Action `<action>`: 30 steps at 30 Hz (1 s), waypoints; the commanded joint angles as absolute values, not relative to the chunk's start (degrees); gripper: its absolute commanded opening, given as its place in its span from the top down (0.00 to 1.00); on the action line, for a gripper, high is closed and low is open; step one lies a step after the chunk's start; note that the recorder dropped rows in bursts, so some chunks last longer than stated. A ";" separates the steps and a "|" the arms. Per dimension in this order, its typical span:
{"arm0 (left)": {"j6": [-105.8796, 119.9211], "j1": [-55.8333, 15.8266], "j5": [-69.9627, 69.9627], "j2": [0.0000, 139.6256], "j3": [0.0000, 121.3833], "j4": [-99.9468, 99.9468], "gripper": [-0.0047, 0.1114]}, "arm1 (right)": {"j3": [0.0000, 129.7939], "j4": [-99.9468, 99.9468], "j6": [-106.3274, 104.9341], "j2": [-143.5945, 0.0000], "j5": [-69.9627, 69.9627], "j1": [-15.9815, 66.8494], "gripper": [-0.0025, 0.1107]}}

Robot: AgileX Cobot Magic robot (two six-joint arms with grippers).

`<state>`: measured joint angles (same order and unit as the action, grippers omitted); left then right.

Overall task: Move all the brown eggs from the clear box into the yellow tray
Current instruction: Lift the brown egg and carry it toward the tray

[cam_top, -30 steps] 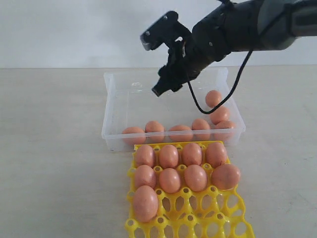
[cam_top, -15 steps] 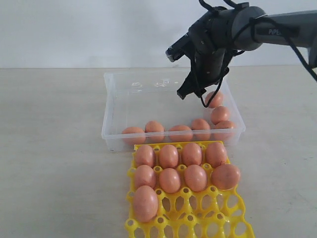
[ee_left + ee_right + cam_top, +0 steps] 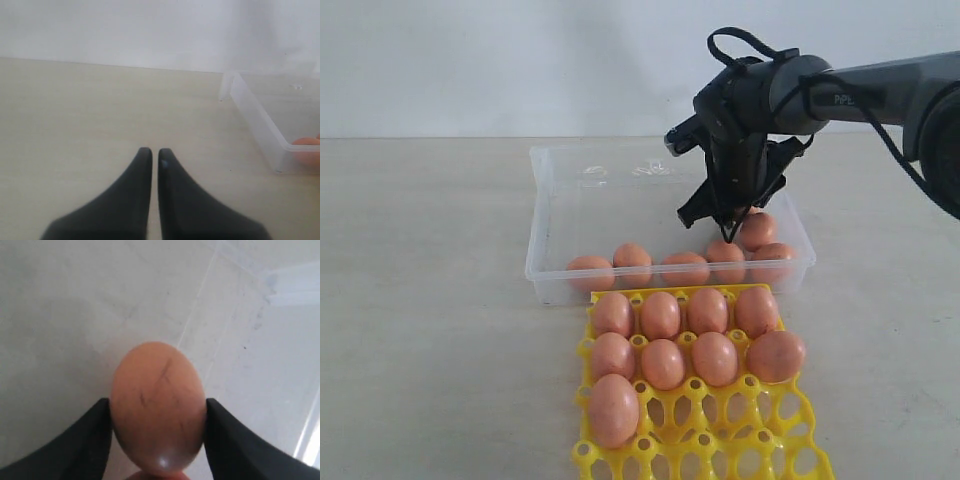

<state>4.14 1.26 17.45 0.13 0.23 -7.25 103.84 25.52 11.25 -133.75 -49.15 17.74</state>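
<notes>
The clear box (image 3: 545, 215) holds several brown eggs (image 3: 632, 260) along its near wall and right side. In front of it the yellow tray (image 3: 720, 440) carries several more eggs (image 3: 661, 314) in its back two rows and one (image 3: 613, 408) in a third row. My right gripper (image 3: 730, 222) is low inside the box at its right end. The right wrist view shows its fingers (image 3: 85, 440) pressed on both sides of one brown egg (image 3: 157, 400). My left gripper (image 3: 155, 150) is shut and empty above the tabletop, well to the left of the box.
The beige tabletop (image 3: 430, 330) stretches to the left and right of box and tray. A white wall runs behind. The right arm and its black cable (image 3: 740, 45) hang over the box's back right part. The tray's front cups (image 3: 740, 412) hold nothing.
The right gripper swung from above the box's middle to its right end and dropped down among the eggs there, ending with an egg between its fingers.
</notes>
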 commanded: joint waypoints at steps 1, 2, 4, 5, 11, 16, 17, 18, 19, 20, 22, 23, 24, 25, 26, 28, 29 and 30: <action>4.38 1.06 16.71 0.00 0.00 -7.03 0.92 | 104.07 25.41 13.23 -133.93 -44.10 17.67 0.54; 4.38 1.06 16.71 0.00 0.00 -7.03 0.92 | 104.07 25.15 13.46 -133.93 -43.60 17.67 0.56; 4.38 1.06 16.71 0.00 0.00 -7.03 0.92 | 104.07 25.00 14.16 -133.93 -43.33 17.67 0.66; 4.38 1.06 16.71 0.00 0.00 -7.03 0.92 | 104.07 24.85 15.11 -133.93 -43.33 17.67 0.73; 4.38 1.06 16.71 0.00 0.00 -7.03 0.92 | 104.07 24.85 17.03 -133.93 -43.21 17.67 0.98; 4.38 1.06 16.71 0.00 0.00 -7.03 0.92 | 104.07 25.43 14.33 -132.82 -43.21 17.80 0.98; 4.38 1.06 16.71 0.00 0.00 -7.03 0.92 | 104.07 24.72 14.68 -131.68 -43.21 17.89 0.98; 4.38 1.06 16.71 0.00 0.00 -7.03 0.92 | 104.07 23.37 14.98 -130.69 -43.21 17.97 0.98; 4.38 1.06 16.71 0.00 0.00 -7.03 0.92 | 103.93 21.81 14.98 -129.49 -43.03 17.97 0.98; 4.38 1.06 16.71 0.00 0.00 -7.03 0.92 | 103.03 19.72 14.98 -127.27 -41.12 18.30 0.98; 4.38 1.06 16.71 0.00 0.00 -7.03 0.92 | 94.92 15.42 15.58 -119.28 -26.43 19.40 0.98; 4.38 1.06 16.71 0.00 0.00 -7.03 0.92 | 91.40 15.28 15.82 -115.81 -18.77 20.16 0.98; 4.38 1.06 16.71 0.00 0.00 -7.03 0.92 | 80.86 15.47 15.99 -108.64 -0.82 21.94 0.98; 4.38 1.06 16.71 0.00 0.00 -7.03 0.92 | 76.13 15.47 15.99 -105.96 6.87 22.70 0.98; 4.38 1.06 16.71 0.00 0.00 -7.03 0.92 | 64.32 15.47 15.88 -100.04 23.73 24.62 0.98; 4.38 1.06 16.71 0.00 0.00 -7.03 0.92 | 50.34 13.43 17.13 -94.04 35.08 27.32 0.98; 4.38 1.06 16.71 0.00 0.00 -7.03 0.92 | 46.22 12.38 17.82 -92.86 35.92 28.18 0.98; 4.38 1.06 16.71 0.00 0.00 -7.03 0.92 | 39.19 9.16 19.26 -91.24 37.00 30.39 0.98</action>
<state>4.14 1.26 17.45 0.13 0.23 -7.25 47.46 12.71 17.47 -93.53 32.85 28.44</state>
